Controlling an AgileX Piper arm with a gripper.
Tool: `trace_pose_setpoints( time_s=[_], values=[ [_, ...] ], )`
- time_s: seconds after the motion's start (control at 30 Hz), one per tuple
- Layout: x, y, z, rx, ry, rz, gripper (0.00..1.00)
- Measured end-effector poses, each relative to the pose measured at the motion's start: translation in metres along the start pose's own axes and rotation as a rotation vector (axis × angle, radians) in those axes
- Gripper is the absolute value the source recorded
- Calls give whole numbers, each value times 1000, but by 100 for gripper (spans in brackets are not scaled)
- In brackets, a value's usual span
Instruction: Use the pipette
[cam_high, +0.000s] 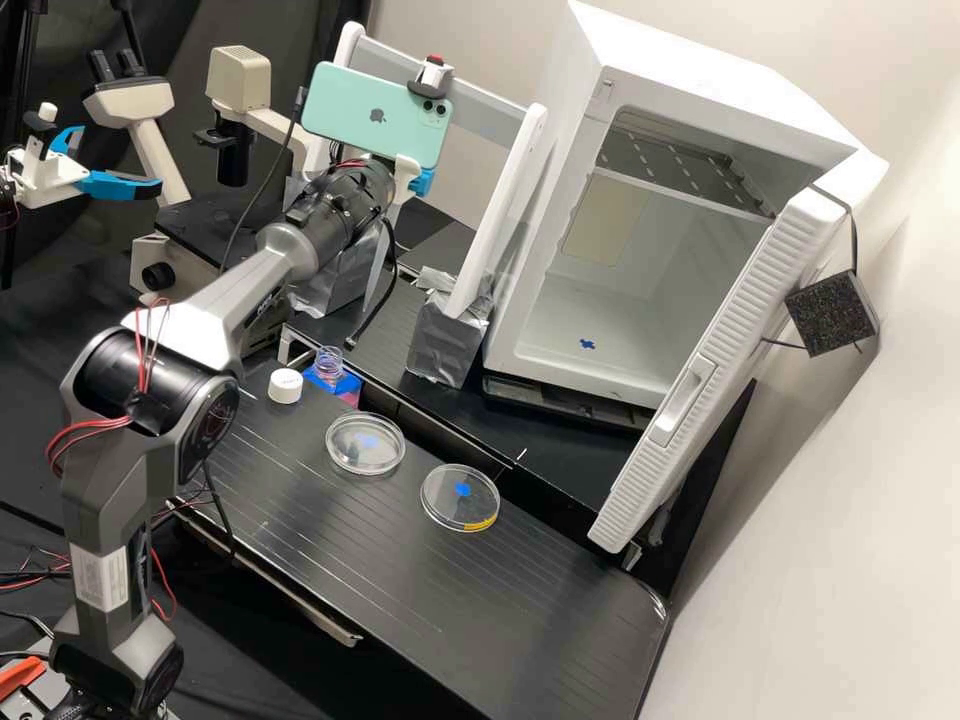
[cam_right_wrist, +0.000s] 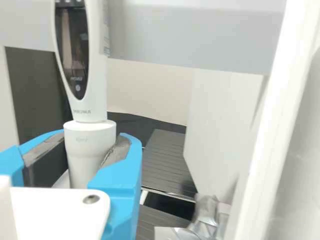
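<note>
Pipette (cam_right_wrist: 97, 90) sits upright in the grasp of the end effector (cam_right_wrist: 91, 142), near the white frame (cam_high: 504, 210). Picking it up looks like the step in hand; next it wants drawing clear of the frame (gently, whether that bears it I cannot tell), then carrying toward the clear bottle (cam_high: 329, 366) by the counter (cam_high: 400, 590).

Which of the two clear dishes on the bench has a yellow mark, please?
The dish nearer the open white door: yellow shows along its rim; the other dish has none.

Dishes (cam_high: 350, 450), cap (cam_high: 285, 387) on black bench (cam_high: 350, 560)
</note>
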Motion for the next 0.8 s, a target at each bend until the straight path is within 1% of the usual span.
trace_pose_setpoints(
  time_s=[0.03, 0.07, 0.27, 0.4, 0.5, 0.57, 0.63, 0.67, 0.7, 0.8],
  values=[
    [1, 1, 0, 0, -2, 12, 100],
    [2, 1, 1, 7, -4, 24, 100],
    [1, 3, 1, 13, -5, 40, 100],
    [1, 4, 1, 2, -4, 50, 100],
    [2, 3, 3, 7, 0, 68, 100],
    [0, 0, 7, 20, 8, 95, 100],
    [-7, -2, 10, 20, 14, 119, 100],
    [-10, -5, 12, 38, 17, 122, 100],
    [-15, -6, 13, 26, 22, 140, 100],
    [-36, -10, 18, 28, 27, 211, 100]
  ],
)
